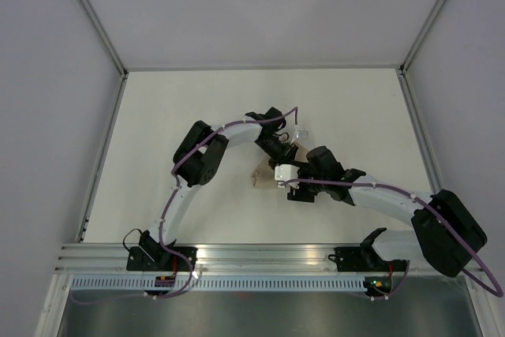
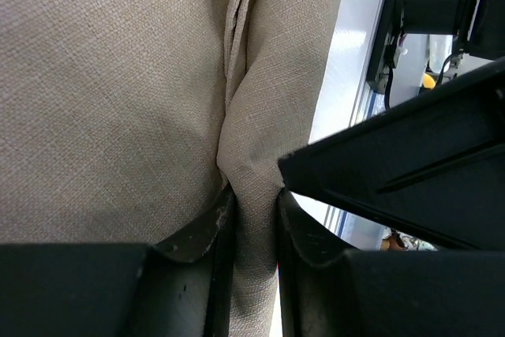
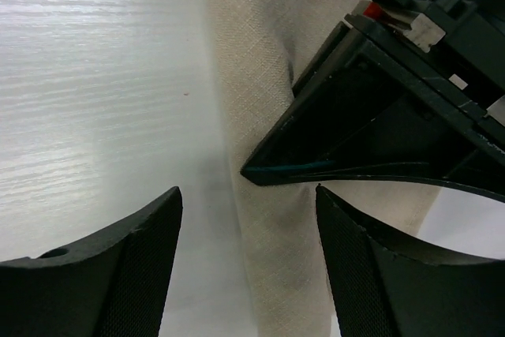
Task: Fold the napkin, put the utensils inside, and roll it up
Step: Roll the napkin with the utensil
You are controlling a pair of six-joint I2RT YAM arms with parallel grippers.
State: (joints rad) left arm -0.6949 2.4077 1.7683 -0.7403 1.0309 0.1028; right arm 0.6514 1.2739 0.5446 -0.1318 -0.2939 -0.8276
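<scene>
A robot lab cell: white table [image 1: 197,100], plain wall panels [image 1: 260,5], aluminium rail [image 1: 268,254].

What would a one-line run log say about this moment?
left gripper: shut on a fold of the napkin | right gripper: open, jaws straddling the napkin's edge

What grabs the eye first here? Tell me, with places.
The left gripper pinches a fold of the tan napkin between its fingers, near the middle of the table. Close beside it, the right gripper hangs open over the napkin's edge.
</scene>
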